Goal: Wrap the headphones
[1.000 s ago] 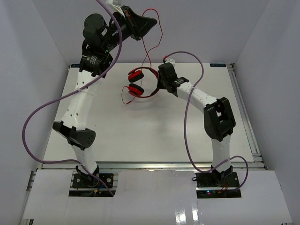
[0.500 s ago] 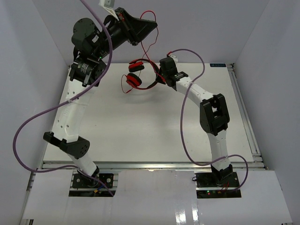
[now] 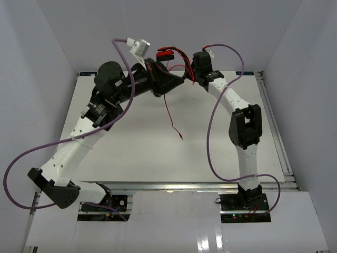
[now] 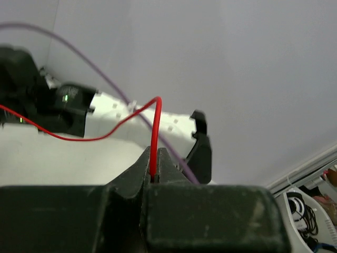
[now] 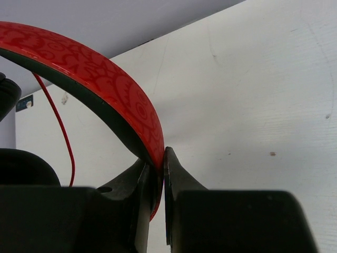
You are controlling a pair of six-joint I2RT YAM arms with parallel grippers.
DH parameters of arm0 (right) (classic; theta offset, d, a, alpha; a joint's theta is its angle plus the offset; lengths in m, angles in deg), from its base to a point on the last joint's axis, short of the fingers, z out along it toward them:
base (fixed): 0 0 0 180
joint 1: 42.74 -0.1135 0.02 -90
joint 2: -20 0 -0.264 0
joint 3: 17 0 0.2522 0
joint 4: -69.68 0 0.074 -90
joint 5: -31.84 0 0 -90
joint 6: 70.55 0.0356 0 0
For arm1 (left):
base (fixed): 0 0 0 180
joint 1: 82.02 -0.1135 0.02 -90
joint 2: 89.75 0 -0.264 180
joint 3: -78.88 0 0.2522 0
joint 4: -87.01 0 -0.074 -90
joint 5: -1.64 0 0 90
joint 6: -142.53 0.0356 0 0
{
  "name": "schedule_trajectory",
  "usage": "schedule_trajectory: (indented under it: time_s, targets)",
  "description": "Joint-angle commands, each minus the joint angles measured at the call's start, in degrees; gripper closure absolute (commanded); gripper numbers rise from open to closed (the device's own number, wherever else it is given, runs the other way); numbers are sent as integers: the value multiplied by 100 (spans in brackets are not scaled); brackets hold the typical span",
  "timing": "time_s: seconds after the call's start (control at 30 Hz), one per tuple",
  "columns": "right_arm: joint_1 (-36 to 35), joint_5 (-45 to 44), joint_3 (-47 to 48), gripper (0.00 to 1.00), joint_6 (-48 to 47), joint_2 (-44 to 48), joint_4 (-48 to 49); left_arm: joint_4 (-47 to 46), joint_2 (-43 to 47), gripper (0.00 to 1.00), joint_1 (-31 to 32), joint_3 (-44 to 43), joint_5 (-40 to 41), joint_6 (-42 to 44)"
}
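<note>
One cord (image 3: 171, 118) hangs nearward under held headphones (image 3: 166, 51)

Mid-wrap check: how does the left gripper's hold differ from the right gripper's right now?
The left gripper pinches the thin red cord; the right gripper clamps the broad red headband. The cord stands up from the left gripper, then bends away; the headband arcs up and left out of the right gripper. Both are shut on their part.

Left tool (image 4: 153, 162) raised at far side, jaws pinched shut; right tool (image 5: 161, 158) raised close beside, jaws pinched shut.
</note>
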Motion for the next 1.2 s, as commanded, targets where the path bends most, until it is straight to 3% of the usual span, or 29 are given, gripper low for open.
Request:
schedule_trajectory:
  time_s: [0.0, 0.37, 0.53, 0.63, 0.97, 1.17]
  targets:
    - [79, 350, 415, 92, 494, 293, 225, -298, 671, 100, 84, 991, 180, 55]
    - [652, 1109, 287, 92, 784, 754, 216, -202, 1845, 100, 101, 3313, 778, 559]
    - [837, 1618, 186, 92, 833, 1053, 209, -48, 2031, 100, 93, 3883, 1497, 953]
    - [887, 1908, 15, 92, 794, 1377, 225, -139, 2098, 100, -223, 4104, 1806, 1128]
    - [1083, 2839, -1372, 92, 243, 2486, 787, -863, 1361, 100, -1582, 3999, 840, 1723]
    - [1226, 3045, -1892, 92, -193, 2887, 955, -1507, 989, 100, -2040, 3560, -343, 1878]
